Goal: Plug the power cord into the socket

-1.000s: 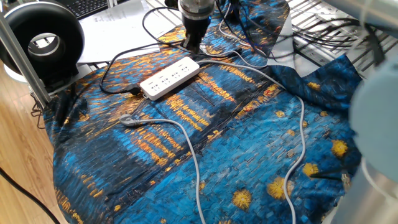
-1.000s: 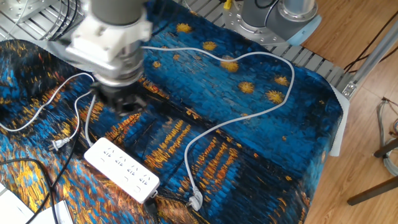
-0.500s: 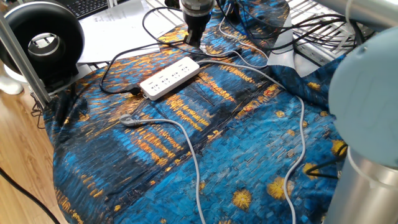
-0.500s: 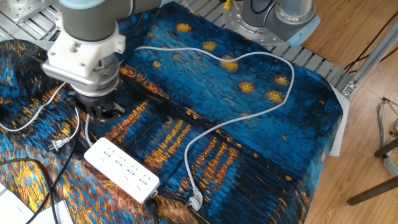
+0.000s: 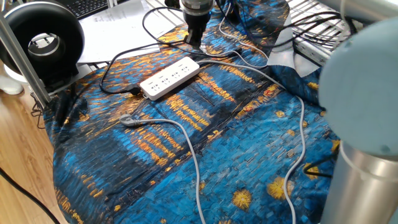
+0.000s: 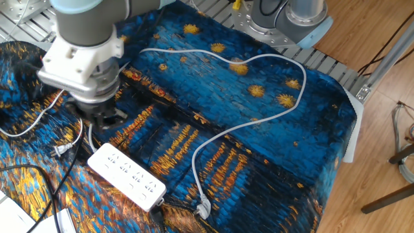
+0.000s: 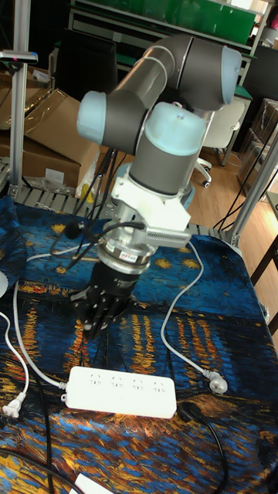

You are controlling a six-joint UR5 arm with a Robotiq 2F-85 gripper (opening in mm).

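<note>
The socket (image 5: 169, 77) (image 6: 127, 175) (image 7: 120, 390) is a long white power strip lying on the blue patterned cloth. The power cord (image 6: 33, 122) (image 7: 15, 332) is thin and white, and its small plug (image 6: 59, 150) (image 7: 9, 407) rests on the cloth just off the strip's end. My gripper (image 6: 103, 120) (image 7: 93, 320) (image 5: 194, 38) hangs low over the cloth behind that end of the strip, a short way from the plug. Its black fingers look open with nothing between them.
A thicker grey cable loops across the cloth to a loose grey plug (image 5: 127, 120) (image 6: 204, 208) (image 7: 218, 384). A black plug's lead (image 5: 118, 62) curls away from the strip's end. A black round device (image 5: 40, 40) and papers (image 5: 118, 25) lie past the cloth.
The gripper has slid sideways along the cloth toward the thin cord and the plug end of the strip. The arm's body now fills more of the right side in one fixed view.
</note>
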